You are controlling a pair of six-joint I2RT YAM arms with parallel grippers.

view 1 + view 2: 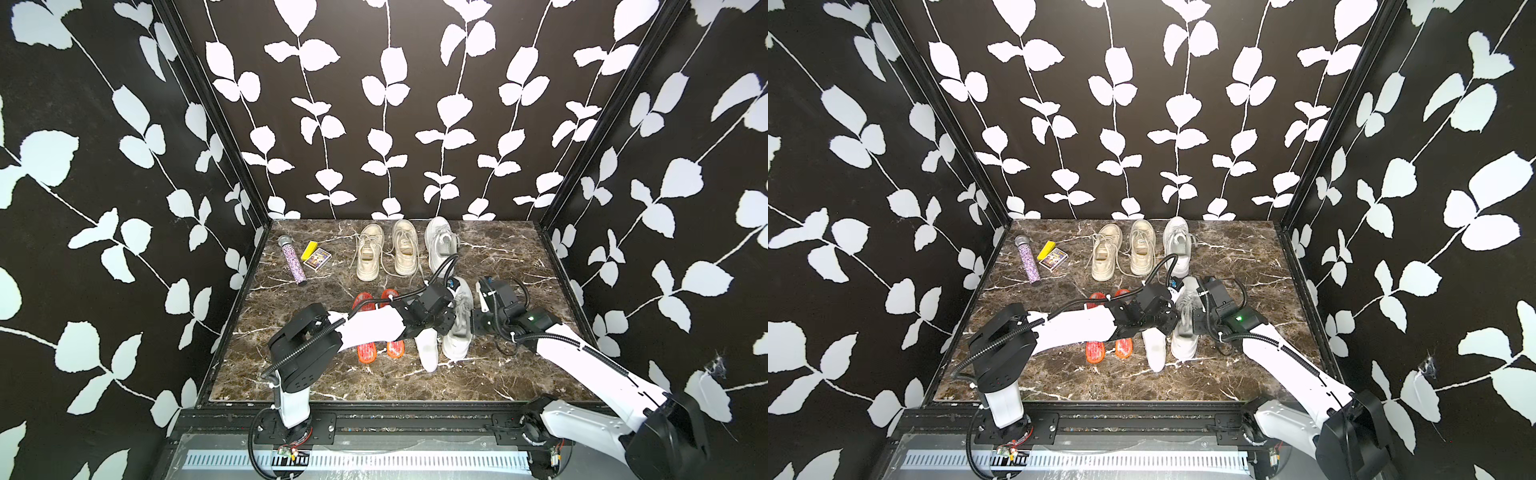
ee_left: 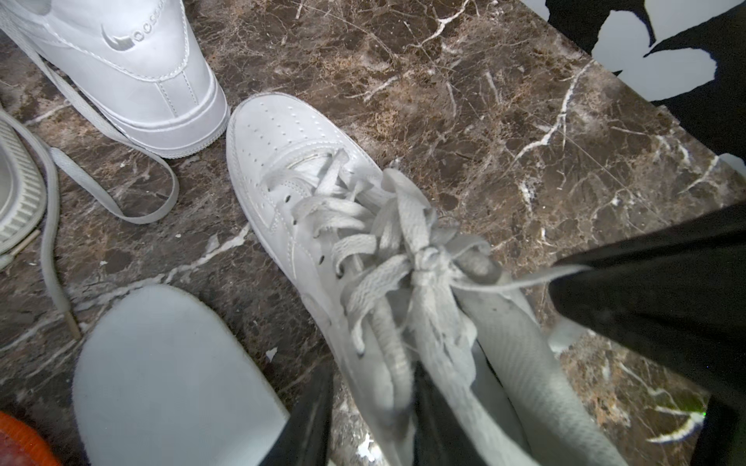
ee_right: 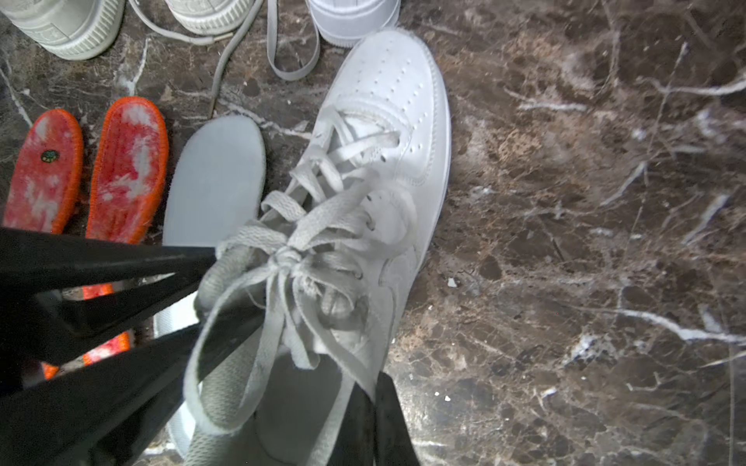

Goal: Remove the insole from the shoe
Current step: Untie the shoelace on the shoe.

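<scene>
A white insole lies on the table between orange insoles and the shoe. The left end effector, half-open, straddles the shoe's collar; the right end effector, closed, pinches a lace.

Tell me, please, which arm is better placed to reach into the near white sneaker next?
Left, probably: the left gripper is open, one finger inside the near white sneaker, while the right gripper is shut on its lace, apparently steadying it.
</scene>
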